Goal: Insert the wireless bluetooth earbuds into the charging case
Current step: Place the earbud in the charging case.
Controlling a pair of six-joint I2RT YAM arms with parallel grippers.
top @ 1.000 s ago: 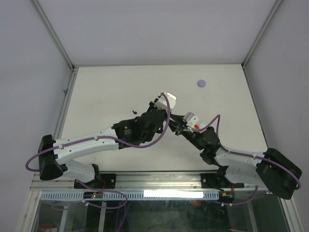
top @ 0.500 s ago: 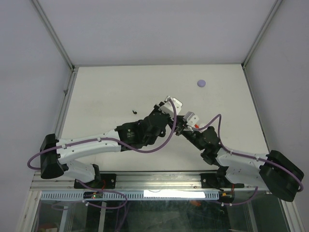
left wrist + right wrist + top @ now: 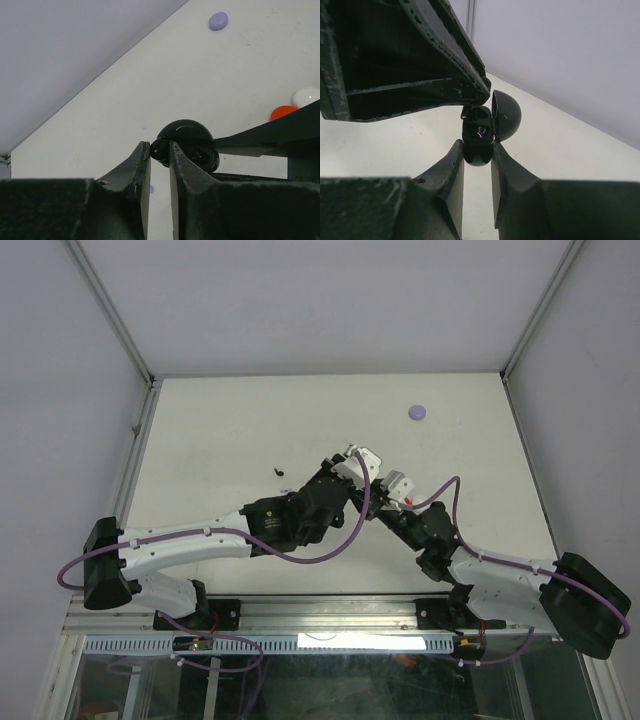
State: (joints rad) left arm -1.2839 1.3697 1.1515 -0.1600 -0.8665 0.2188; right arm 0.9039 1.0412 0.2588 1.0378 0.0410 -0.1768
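Observation:
My right gripper is shut on the base of a black charging case and holds it above the table with its domed lid open. A black earbud sits in the case's well. My left gripper is shut on a tiny black earbud, right against the case's open mouth. In the right wrist view the left gripper's fingers reach in from above the case. In the top view both grippers meet at table centre.
A pale purple disc lies far right on the table, also in the left wrist view. A white disc and a red disc lie beyond the right gripper. A small black bit lies left of the arms.
My left arm has moved only slightly right, with its fingertips at the case. My right gripper has stayed almost still with the case.

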